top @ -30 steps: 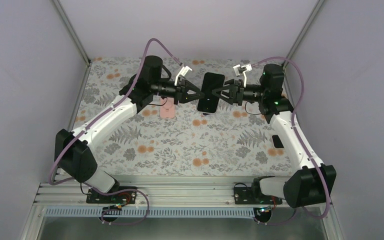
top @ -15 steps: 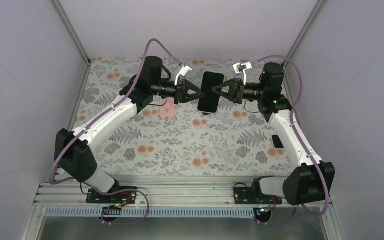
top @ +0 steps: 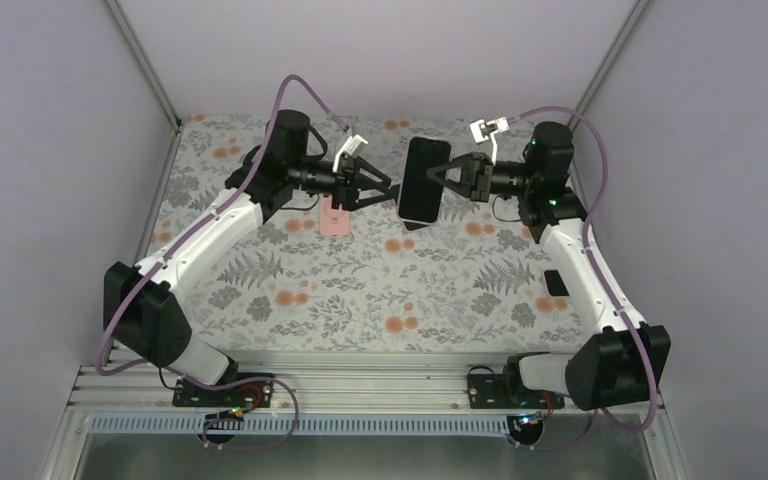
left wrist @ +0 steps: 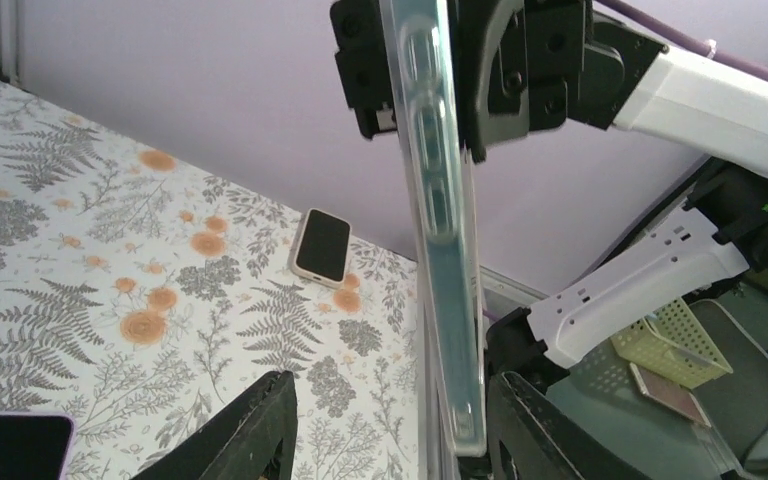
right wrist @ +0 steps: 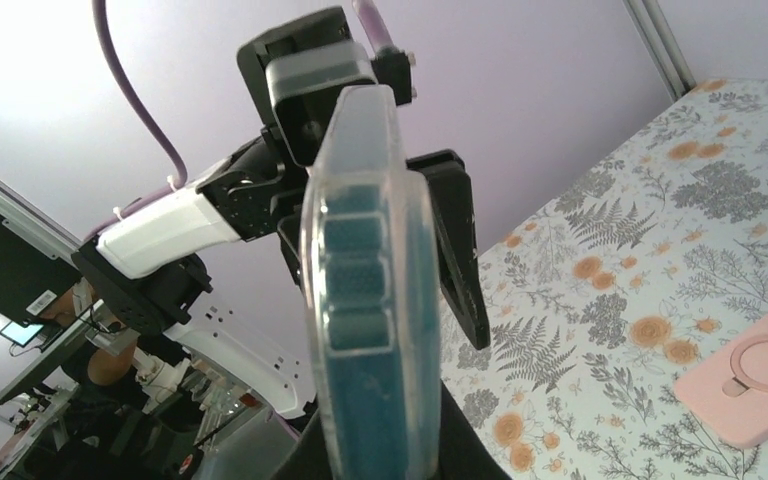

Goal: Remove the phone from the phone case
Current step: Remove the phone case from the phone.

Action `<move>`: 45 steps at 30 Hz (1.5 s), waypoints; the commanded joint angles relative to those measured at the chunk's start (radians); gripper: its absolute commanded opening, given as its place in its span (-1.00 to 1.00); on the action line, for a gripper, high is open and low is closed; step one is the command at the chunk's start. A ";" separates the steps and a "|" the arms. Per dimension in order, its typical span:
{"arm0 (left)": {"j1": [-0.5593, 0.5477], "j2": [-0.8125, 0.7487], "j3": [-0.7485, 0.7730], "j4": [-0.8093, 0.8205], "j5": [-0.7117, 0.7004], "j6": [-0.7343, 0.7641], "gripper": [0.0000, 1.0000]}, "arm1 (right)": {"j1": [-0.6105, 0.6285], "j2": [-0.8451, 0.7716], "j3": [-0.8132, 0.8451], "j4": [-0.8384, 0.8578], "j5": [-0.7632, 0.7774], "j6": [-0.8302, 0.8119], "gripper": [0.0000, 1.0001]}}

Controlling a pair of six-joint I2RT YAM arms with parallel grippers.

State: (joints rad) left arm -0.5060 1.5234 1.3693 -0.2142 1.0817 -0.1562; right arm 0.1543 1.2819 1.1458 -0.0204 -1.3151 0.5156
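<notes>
Compared with a second ago, the white-and-black left arm is sitting further back towards the left. The left gripper, which was pinching the left edge of the phone then, is now standing with its black fingers spread and apart from it. Just below that gripper, the flat pink phone case with a round ring on its back is lying on the fern-and-flower patterned table cover, in the same spot as before. In the middle, the black phone is hanging in the air above the far part of the table, still inside its clear plastic case. It is standing roughly upright and is leaning a little more than it was. The left wrist view is showing its edge between the spread fingers. On its right side, the right gripper, open around the edge a second ago, is now pressing tight on the cased phone and carrying it alone. Further right, near the right arm, a small dark-screened phone in a beige case is lying flat and unmoved.
</notes>
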 commanded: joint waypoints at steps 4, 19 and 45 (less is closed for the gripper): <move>0.004 -0.068 -0.048 0.009 0.070 0.072 -0.03 | -0.035 -0.028 0.050 0.176 -0.029 0.163 -0.92; -0.058 -0.044 -0.040 0.068 0.053 -0.005 -0.09 | -0.048 -0.062 0.009 0.270 0.020 0.277 -0.92; -0.065 0.001 -0.019 0.046 -0.062 -0.022 -0.34 | -0.046 -0.089 -0.024 0.286 0.021 0.279 -0.92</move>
State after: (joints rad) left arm -0.5682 1.5070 1.3193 -0.1524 1.0851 -0.1955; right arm 0.1139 1.2266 1.1210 0.2096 -1.2888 0.7715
